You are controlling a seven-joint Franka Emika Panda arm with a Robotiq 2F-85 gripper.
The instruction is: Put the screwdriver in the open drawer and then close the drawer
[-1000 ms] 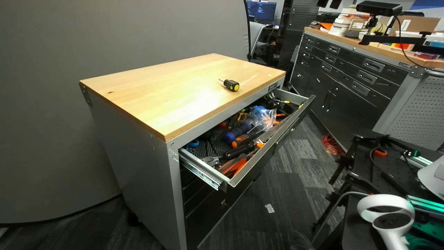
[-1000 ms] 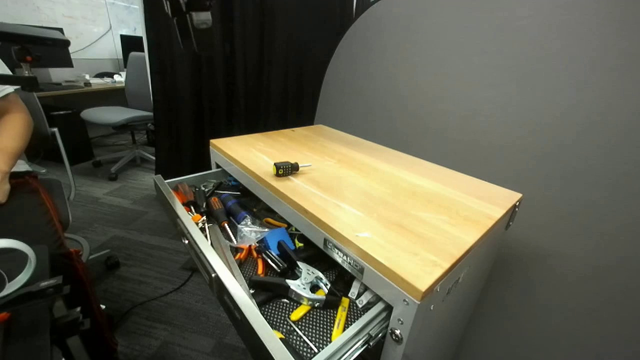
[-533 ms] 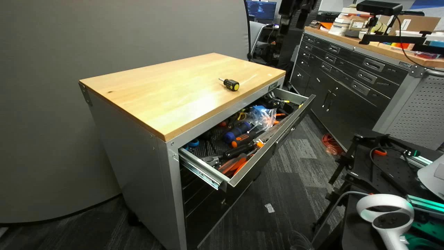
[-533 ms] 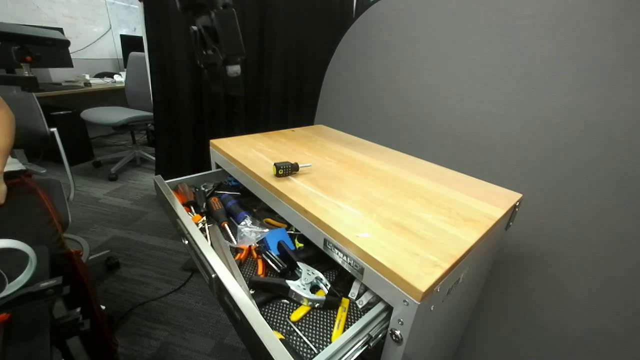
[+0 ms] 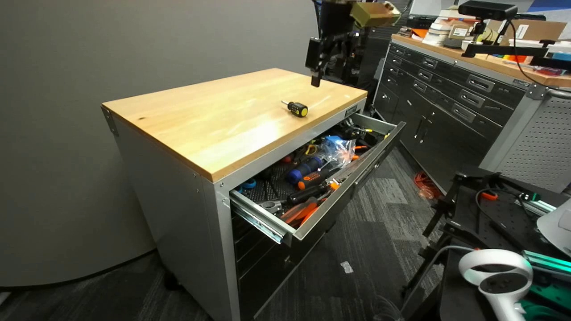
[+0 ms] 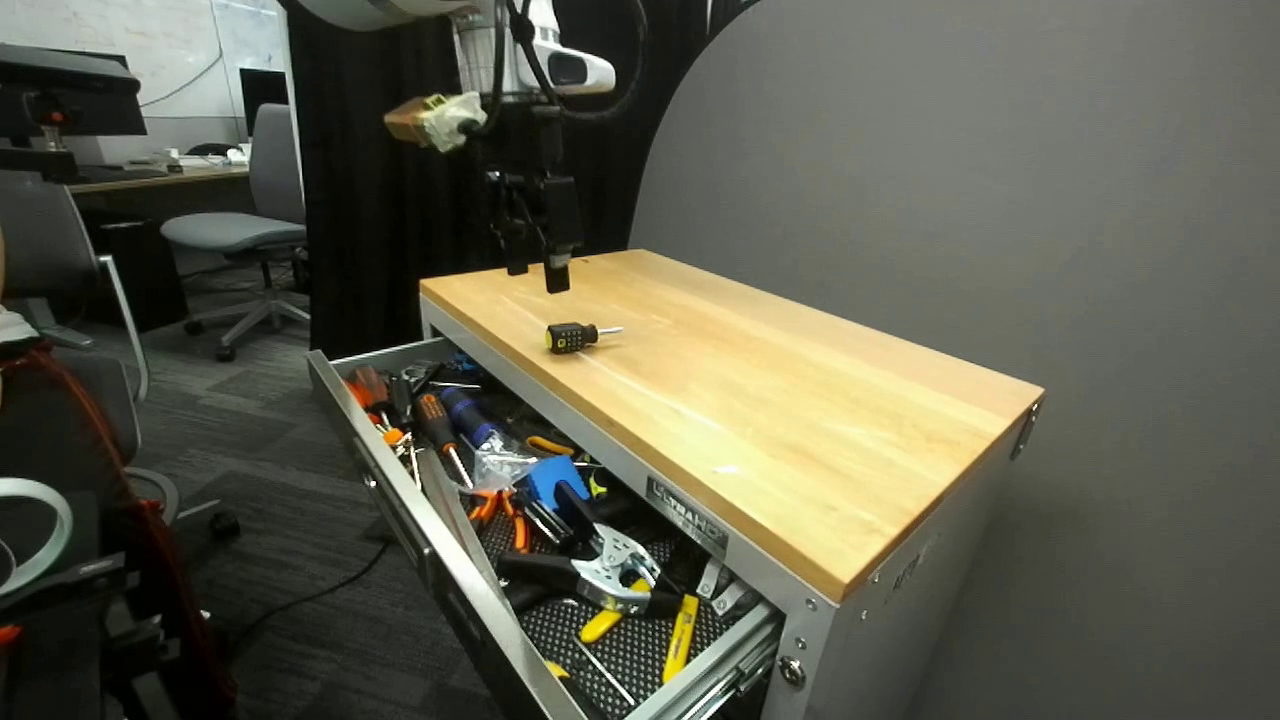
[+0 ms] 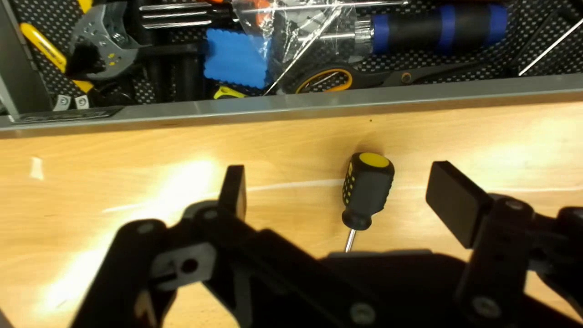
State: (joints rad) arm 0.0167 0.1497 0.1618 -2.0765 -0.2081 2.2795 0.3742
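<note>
The stubby screwdriver, black with a yellow end, lies on the wood top in both exterior views [image 5: 297, 109] [image 6: 572, 338], near the edge above the drawer. In the wrist view the screwdriver [image 7: 368, 187] appears between the open fingers, handle end toward the drawer; part of its shaft is hidden by the gripper. My gripper [image 7: 346, 196] is open and empty. In an exterior view the gripper [image 6: 537, 272] hangs above the wood top, over and slightly behind the screwdriver, not touching it. The top grey drawer [image 5: 328, 206] [image 6: 440, 535] is pulled open.
The drawer holds many tools: a blue-banded screwdriver [image 7: 410, 32], a blue block [image 7: 237, 57], a metal clamp [image 6: 620, 565] and a plastic bag [image 5: 339, 151]. A grey partition [image 5: 178, 40] stands behind the cabinet. A black cart with a white controller [image 5: 497, 267] stands in front.
My gripper has come down from the top of both exterior views to above the wood top near the screwdriver. The screwdriver and drawer have not moved.
</note>
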